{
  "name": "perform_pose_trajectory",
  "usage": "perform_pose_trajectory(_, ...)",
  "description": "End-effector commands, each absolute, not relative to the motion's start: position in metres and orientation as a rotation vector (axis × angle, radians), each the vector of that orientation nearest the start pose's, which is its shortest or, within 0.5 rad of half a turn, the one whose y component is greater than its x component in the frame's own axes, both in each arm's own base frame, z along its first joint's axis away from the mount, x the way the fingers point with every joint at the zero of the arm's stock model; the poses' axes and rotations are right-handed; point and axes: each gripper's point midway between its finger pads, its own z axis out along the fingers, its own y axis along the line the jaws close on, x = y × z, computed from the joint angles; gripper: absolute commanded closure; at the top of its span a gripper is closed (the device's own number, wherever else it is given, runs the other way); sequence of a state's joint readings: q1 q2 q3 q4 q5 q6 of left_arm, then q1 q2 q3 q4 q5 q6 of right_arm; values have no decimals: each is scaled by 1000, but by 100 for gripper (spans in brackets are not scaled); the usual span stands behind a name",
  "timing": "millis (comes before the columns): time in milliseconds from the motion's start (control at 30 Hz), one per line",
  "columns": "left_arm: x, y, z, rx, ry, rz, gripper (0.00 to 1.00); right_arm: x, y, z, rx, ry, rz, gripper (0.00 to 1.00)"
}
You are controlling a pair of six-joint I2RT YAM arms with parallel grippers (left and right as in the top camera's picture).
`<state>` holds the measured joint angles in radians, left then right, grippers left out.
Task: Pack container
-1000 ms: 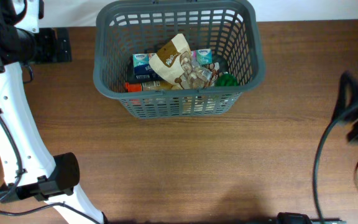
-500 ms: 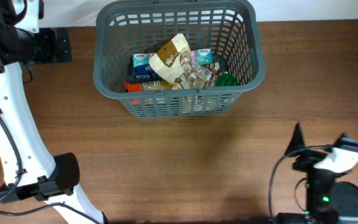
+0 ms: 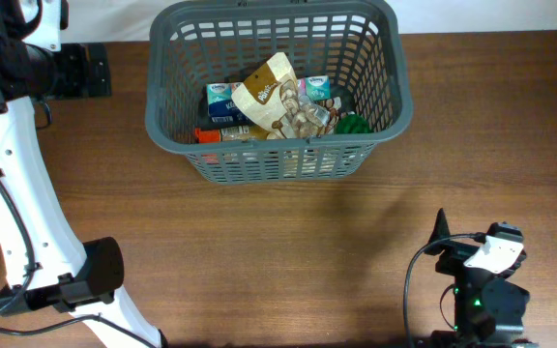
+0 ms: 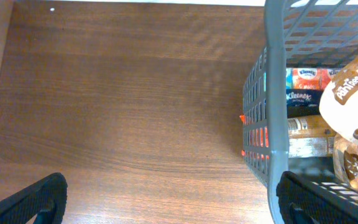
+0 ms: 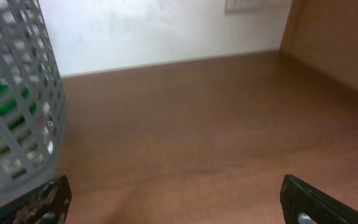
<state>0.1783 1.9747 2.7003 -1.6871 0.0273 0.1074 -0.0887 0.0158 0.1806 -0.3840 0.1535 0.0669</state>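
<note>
The container, a large dark grey lattice basket (image 3: pixel 274 155), stands at the back middle of the wooden table. In it lie a brown snack pouch (image 3: pixel 269 92), blue tissue packs (image 3: pixel 222 99), a green pack (image 3: pixel 353 124) and other food packs. My left gripper (image 3: pixel 87 70) is open and empty, left of the basket. In the left wrist view its gripper (image 4: pixel 182 205) spans bare table with the basket's wall (image 4: pixel 275 93) at the right finger. My right gripper (image 3: pixel 445 242) is open and empty near the front right. In the right wrist view it (image 5: pixel 182 205) is over bare table and the basket (image 5: pixel 17 93) shows at the left.
The left arm's white links (image 3: pixel 27 213) run down the table's left side. The right arm's base and cable (image 3: pixel 477 295) sit at the front right edge. A white wall (image 5: pixel 154 31) lies behind the table.
My right arm has swung from the table's right edge down and left to the front right, and stands open over the table. The left arm and the basket have not moved.
</note>
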Motion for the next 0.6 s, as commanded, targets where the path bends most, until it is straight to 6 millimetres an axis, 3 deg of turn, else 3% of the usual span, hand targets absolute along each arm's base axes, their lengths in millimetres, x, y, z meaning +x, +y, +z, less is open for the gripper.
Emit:
perform_pose_trajectory(0,404,68,359,-92,2538,63,1,223,-47,144,247,1815,-169,1)
perform_pose_trajectory(67,404,68,359,-93,2538,62,1,222,-47,131,247,1851,-172,1)
perform_pose_trajectory(567,404,68,359,-93,2539,62,1,223,-47,133,247,1842,-171,1)
